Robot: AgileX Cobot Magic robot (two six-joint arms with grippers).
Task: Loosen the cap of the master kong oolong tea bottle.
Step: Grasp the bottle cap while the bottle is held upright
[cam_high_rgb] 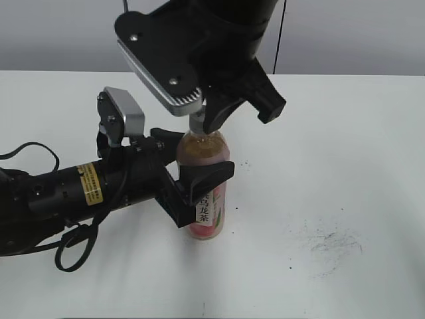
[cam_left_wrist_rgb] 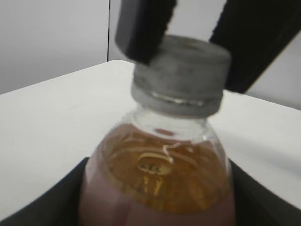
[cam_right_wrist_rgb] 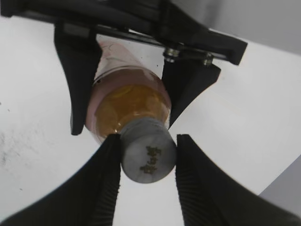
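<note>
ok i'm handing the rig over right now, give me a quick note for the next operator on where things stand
Left gripper: closed around the body of the master kong oolong tea bottle, holding it upright on the table.
Right gripper: above the bottle, fingers closed on either side of the cap.
Done: bottle braced, cap gripped.
Cannot tell whether the cap has been turned; it sits on the neck.
Left: twist the cap loose, then release.

The left end effector (cam_high_rgb: 196, 181) reaches in level from the side, clamped; the right end effector (cam_right_wrist_rgb: 146, 155) descends from above, pinched.
</note>
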